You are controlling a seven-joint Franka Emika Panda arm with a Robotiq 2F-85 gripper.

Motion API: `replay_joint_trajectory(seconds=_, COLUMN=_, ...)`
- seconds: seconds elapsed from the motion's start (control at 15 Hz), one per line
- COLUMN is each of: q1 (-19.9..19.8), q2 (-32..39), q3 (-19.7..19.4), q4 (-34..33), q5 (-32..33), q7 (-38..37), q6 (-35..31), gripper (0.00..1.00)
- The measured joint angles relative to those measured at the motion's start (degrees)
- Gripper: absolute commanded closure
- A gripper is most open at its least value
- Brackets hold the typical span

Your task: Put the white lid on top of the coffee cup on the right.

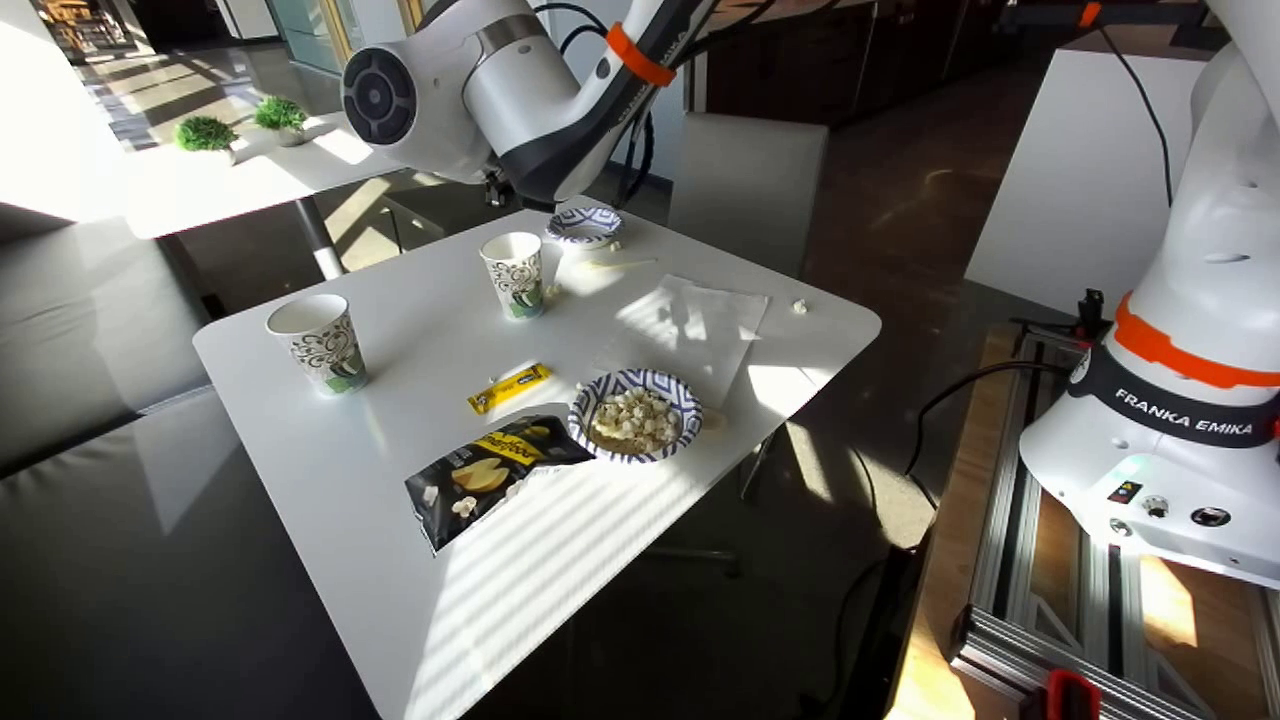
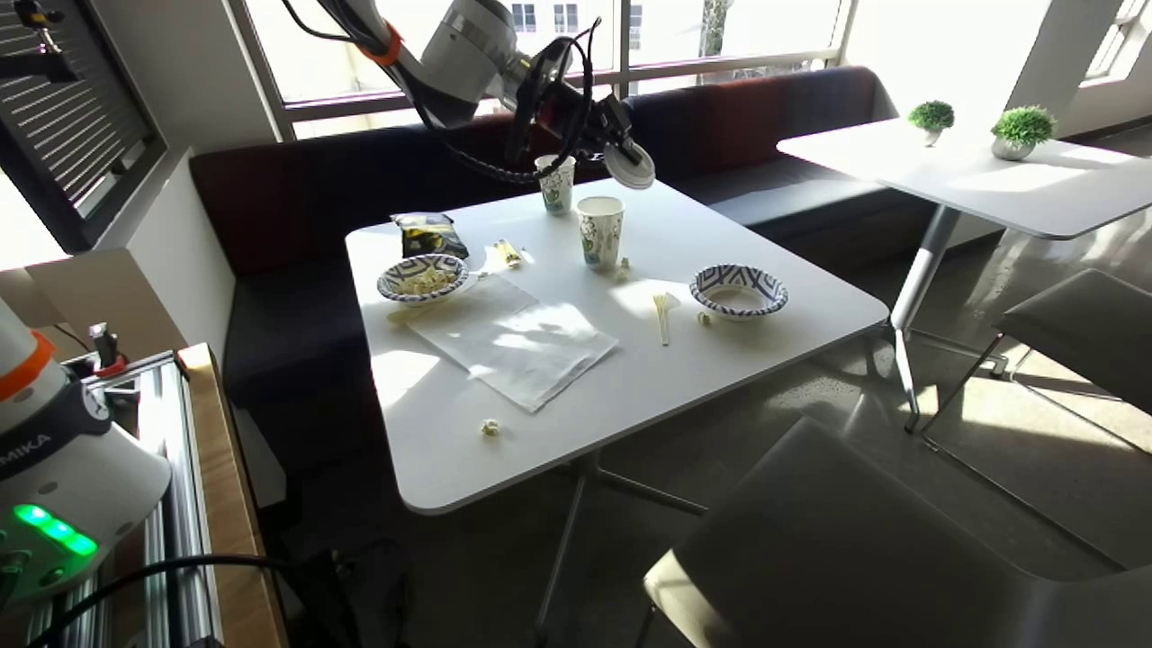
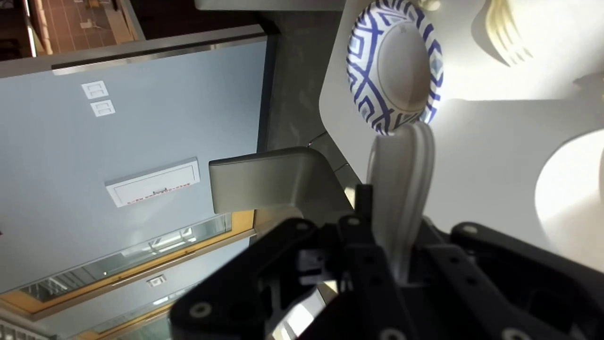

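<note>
The black two-finger gripper (image 3: 396, 226) is clamped on the shallow round white lid (image 2: 633, 174), gripping it by the edge so that it hangs steeply tilted in the air. Near it, but apart, the white paper coffee cup with a green-and-dark print (image 2: 600, 236) stands upright on the white table (image 1: 430, 310), on the right in both exterior views. A matching white patterned paper cup (image 1: 325, 350) stands upright to its left. Near the coffee cup sits a round white paper bowl with a blue geometric pattern (image 2: 765, 290), and beside that lies a pale yellow fork (image 3: 500, 23). Across the table a similar blue-and-white bowl (image 1: 684, 405) holds pale popcorn (image 1: 632, 420), just beside a glossy black snack bag (image 1: 490, 475); near the bag lies a slim yellow packet (image 1: 510, 388).
</note>
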State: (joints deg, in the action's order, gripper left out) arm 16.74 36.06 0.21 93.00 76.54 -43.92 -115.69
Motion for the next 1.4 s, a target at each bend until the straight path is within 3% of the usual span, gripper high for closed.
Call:
replay_joint_trajectory(seconds=0.53, q1=0.09, q2=8.49, q3=3.43, q4=-8.98, q5=-0.65, q7=-1.63, q6=-0.01, gripper=0.96)
replay_joint_trajectory(seconds=1.4, q1=2.02, q2=9.48, q3=4.40, q4=-11.64, q5=-8.48, q7=4.24, q6=9.23, gripper=0.97)
